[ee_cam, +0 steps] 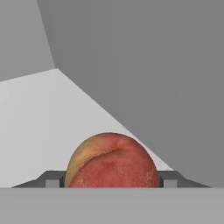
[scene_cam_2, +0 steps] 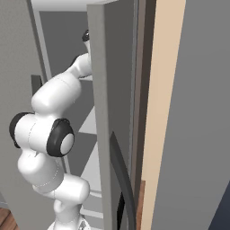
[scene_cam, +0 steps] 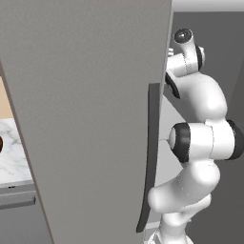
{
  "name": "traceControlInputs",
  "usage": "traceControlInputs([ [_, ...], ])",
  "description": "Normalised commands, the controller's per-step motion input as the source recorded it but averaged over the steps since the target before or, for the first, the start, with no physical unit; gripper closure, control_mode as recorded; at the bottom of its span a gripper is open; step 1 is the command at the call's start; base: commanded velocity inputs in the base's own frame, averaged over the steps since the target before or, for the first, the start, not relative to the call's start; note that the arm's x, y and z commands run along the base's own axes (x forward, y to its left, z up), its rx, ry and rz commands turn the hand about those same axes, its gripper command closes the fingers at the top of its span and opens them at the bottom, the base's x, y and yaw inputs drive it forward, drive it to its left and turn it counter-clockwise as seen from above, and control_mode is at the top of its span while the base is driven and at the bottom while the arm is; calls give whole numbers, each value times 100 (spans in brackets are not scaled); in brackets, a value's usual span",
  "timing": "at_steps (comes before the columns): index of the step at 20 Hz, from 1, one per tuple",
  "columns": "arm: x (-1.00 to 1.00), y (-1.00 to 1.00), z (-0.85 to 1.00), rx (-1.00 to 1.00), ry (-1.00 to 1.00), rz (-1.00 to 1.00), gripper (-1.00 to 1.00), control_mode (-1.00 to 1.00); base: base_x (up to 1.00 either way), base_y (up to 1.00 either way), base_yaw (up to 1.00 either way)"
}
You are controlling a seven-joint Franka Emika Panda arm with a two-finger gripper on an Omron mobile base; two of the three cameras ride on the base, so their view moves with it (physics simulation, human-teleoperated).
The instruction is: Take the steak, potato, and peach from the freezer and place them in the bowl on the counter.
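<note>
In the hand view a red-orange peach (ee_cam: 111, 162) with a yellowish blush sits on the pale freezer shelf (ee_cam: 43, 118). My gripper (ee_cam: 111, 182) is shut on the peach, one dark fingertip (ee_cam: 53, 181) pressed to each side. The arm reaches past the wide grey freezer door (scene_cam: 86, 119) into the freezer. The steak and potato are out of view. A dark brown sliver at the far left edge may be the bowl (scene_cam: 1, 144), resting on the white marble counter (scene_cam: 12, 152).
The open door's dark vertical handle (scene_cam: 151, 157) stands close to my arm's elbow. Grey freezer walls (ee_cam: 144, 65) close in behind and to the right of the peach. A second door edge (scene_cam_2: 101, 112) and a tan panel (scene_cam_2: 164, 90) stand to the right.
</note>
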Motion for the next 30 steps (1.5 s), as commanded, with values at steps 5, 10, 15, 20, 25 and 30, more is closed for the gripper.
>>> traceControlInputs([
  [5,-14,2,0,0,0,8,100,-100,0,0,0],
  [10,-18,9,0,0,0,7,100,-100,0,0,0],
  [15,-12,25,3,0,-1,8,100,-100,0,0,0],
  [20,-15,14,6,0,0,11,100,-100,0,0,0],
  [25,-30,0,9,0,0,15,100,-100,0,0,0],
  [30,-54,0,17,0,0,15,100,-100,0,0,0],
])
